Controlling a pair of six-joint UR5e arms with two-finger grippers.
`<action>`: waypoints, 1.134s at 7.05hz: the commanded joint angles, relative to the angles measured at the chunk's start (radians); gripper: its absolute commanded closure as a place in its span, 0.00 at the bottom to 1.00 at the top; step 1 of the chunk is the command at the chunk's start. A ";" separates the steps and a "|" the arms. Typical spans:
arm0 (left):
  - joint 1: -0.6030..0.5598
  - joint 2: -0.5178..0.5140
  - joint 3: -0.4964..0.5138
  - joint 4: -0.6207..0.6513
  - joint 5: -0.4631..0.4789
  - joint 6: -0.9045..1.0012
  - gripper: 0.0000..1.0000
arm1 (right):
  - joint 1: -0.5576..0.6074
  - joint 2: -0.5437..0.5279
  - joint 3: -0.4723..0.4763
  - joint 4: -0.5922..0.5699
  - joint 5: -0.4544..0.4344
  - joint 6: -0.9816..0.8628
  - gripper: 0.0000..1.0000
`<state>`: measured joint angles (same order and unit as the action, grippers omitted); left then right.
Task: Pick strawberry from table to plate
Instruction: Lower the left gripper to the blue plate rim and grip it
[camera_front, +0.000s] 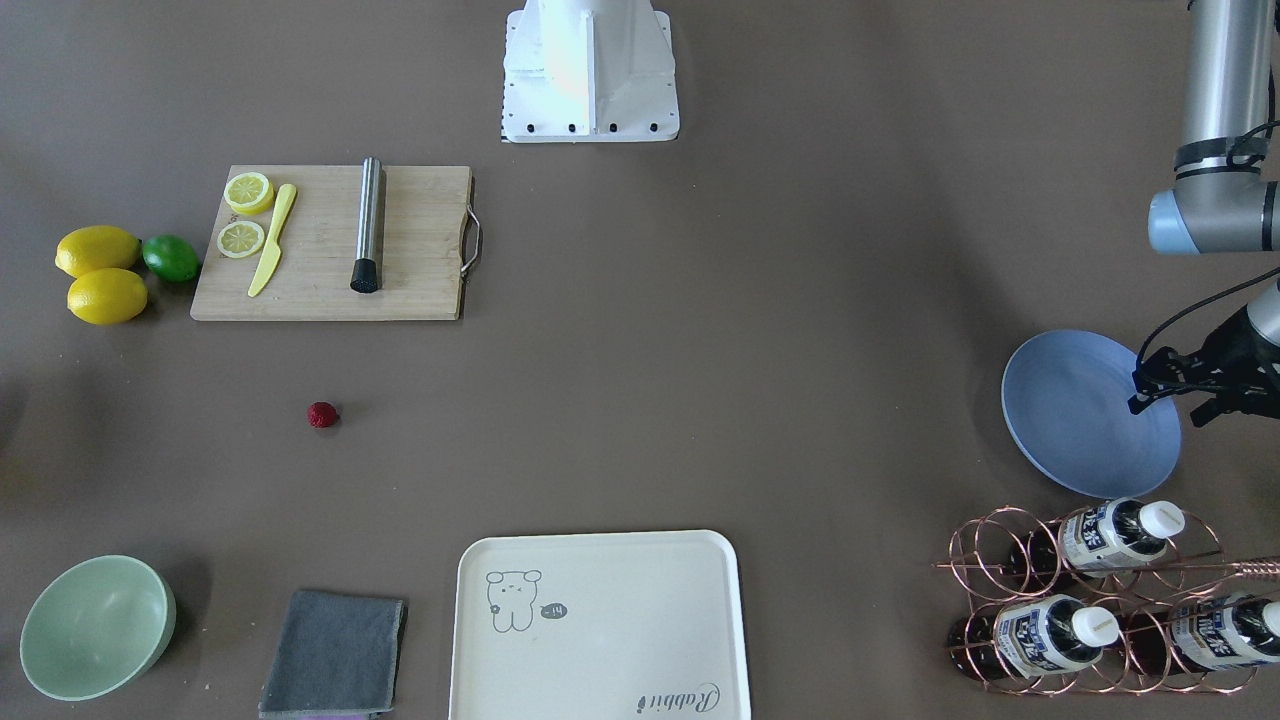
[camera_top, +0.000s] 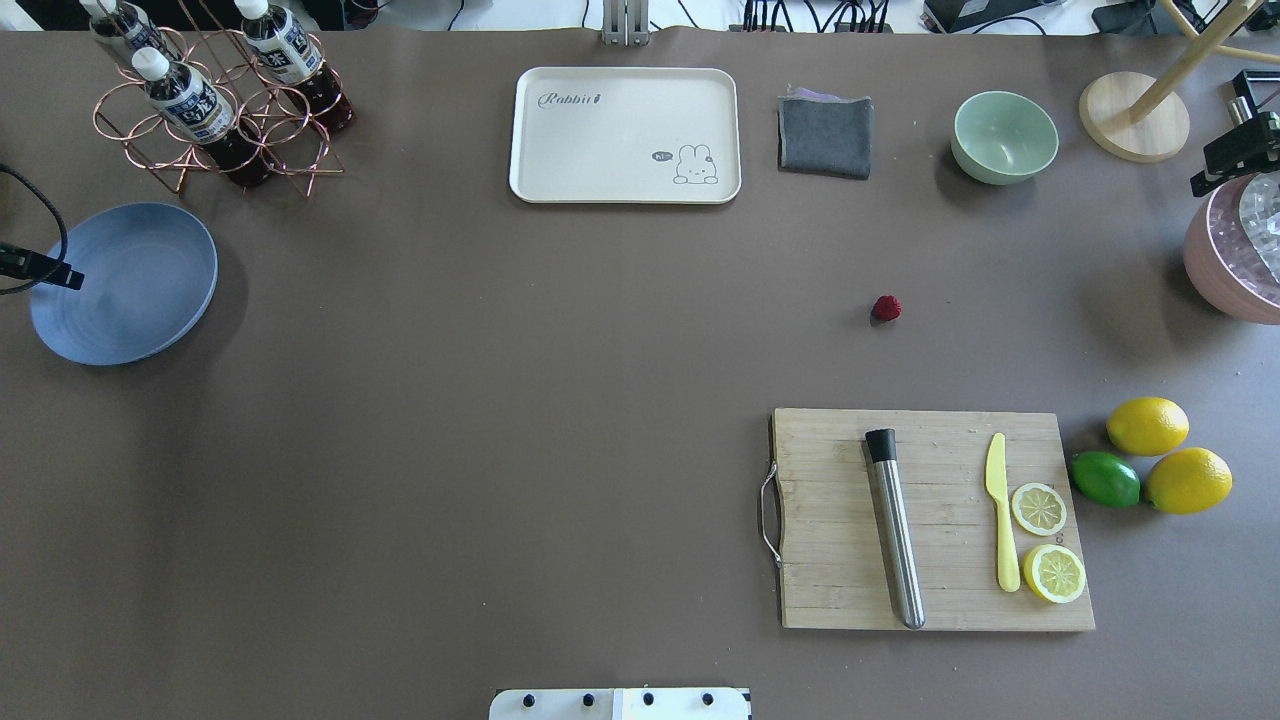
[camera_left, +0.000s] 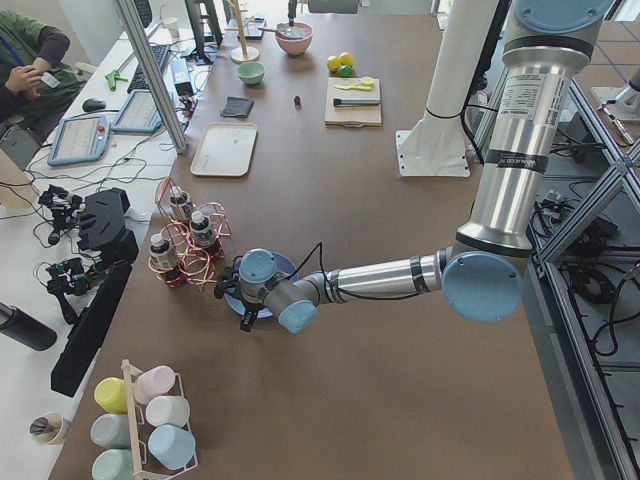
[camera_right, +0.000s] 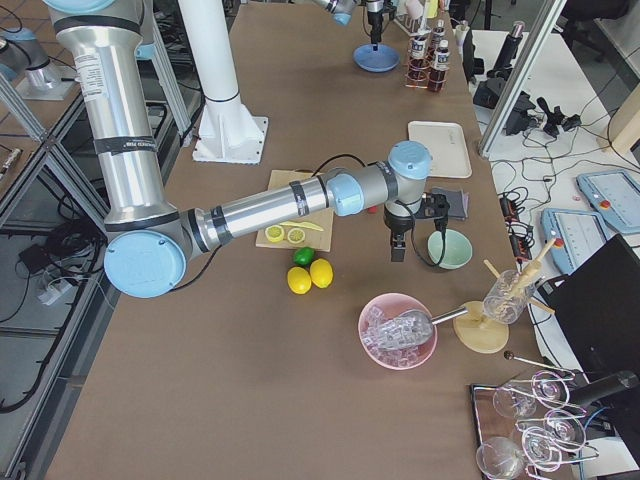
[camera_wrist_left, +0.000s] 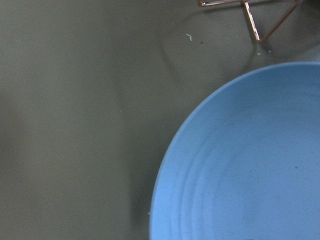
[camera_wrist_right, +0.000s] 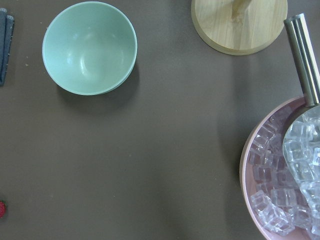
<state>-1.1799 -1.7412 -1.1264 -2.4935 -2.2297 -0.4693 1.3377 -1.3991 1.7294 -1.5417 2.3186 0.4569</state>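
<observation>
The strawberry (camera_front: 322, 415) (camera_top: 886, 308) lies alone on the brown table (camera_top: 500, 400), between the cutting board and the grey cloth. It also shows at the lower left edge of the right wrist view (camera_wrist_right: 1, 209). The pale blue plate (camera_front: 1080, 440) (camera_top: 140, 300) (camera_wrist_left: 240, 165) sits far across the table and has nothing on it. My left gripper (camera_front: 1138, 390) (camera_top: 60, 275) hovers over the plate's rim. My right gripper (camera_right: 397, 250) hangs above the table between the green bowl and the pink bowl, off to the side of the strawberry. Both grippers are open.
A wooden cutting board (camera_top: 930, 520) holds a steel muddler, a yellow knife and lemon slices. Two lemons (camera_top: 1148, 425) and a lime (camera_top: 1105, 478) lie beside it. Along the far edge stand a cream tray (camera_top: 625, 135), grey cloth (camera_top: 825, 135), green bowl (camera_top: 1004, 137), pink ice bowl (camera_top: 1235, 260) and a copper bottle rack (camera_top: 215, 110).
</observation>
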 joint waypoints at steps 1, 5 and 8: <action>0.000 0.002 0.007 0.001 -0.005 0.000 0.45 | 0.000 -0.003 0.002 0.026 -0.013 0.026 0.00; -0.003 -0.020 0.005 0.013 -0.095 -0.034 1.00 | 0.000 -0.014 0.001 0.031 -0.021 0.032 0.00; -0.033 -0.111 0.000 0.072 -0.212 -0.129 1.00 | 0.001 -0.021 -0.002 0.031 -0.025 0.032 0.00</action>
<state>-1.1985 -1.8082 -1.1243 -2.4568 -2.3730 -0.5670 1.3383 -1.4184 1.7284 -1.5110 2.2940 0.4893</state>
